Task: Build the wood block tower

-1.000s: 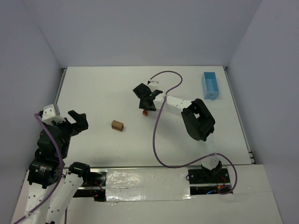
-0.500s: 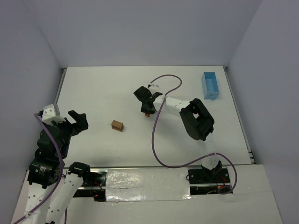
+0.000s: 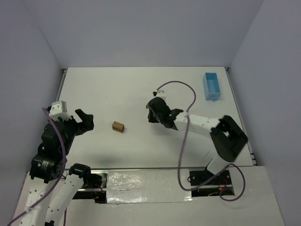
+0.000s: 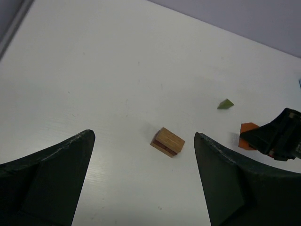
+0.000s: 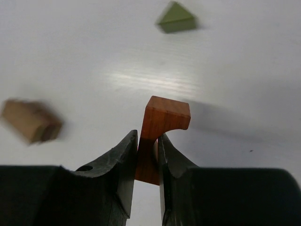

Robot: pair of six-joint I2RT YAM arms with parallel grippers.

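A tan-brown block with a reddish layer point(image 3: 118, 126) lies on the white table; it also shows in the left wrist view point(image 4: 167, 141). My right gripper point(image 3: 156, 114) is to its right, shut on an orange-red arch-shaped block point(image 5: 166, 115) that sticks out past the fingertips point(image 5: 131, 141). That block shows in the left wrist view point(image 4: 246, 135) beside the right gripper point(image 4: 281, 136). A small green wedge point(image 5: 176, 18) lies on the table beyond it. My left gripper point(image 3: 88, 121) is open and empty, left of the brown block, and its jaws frame that block in the left wrist view point(image 4: 142, 135).
A light-blue rectangular tray point(image 3: 211, 86) stands at the back right of the table. A purple cable point(image 3: 186, 136) loops over the table from the right arm. Grey walls close in the table on three sides.
My right gripper has moved nearer and slightly right with the orange-red block, and its arm has swung to the right. My left gripper has shifted a little to the right.
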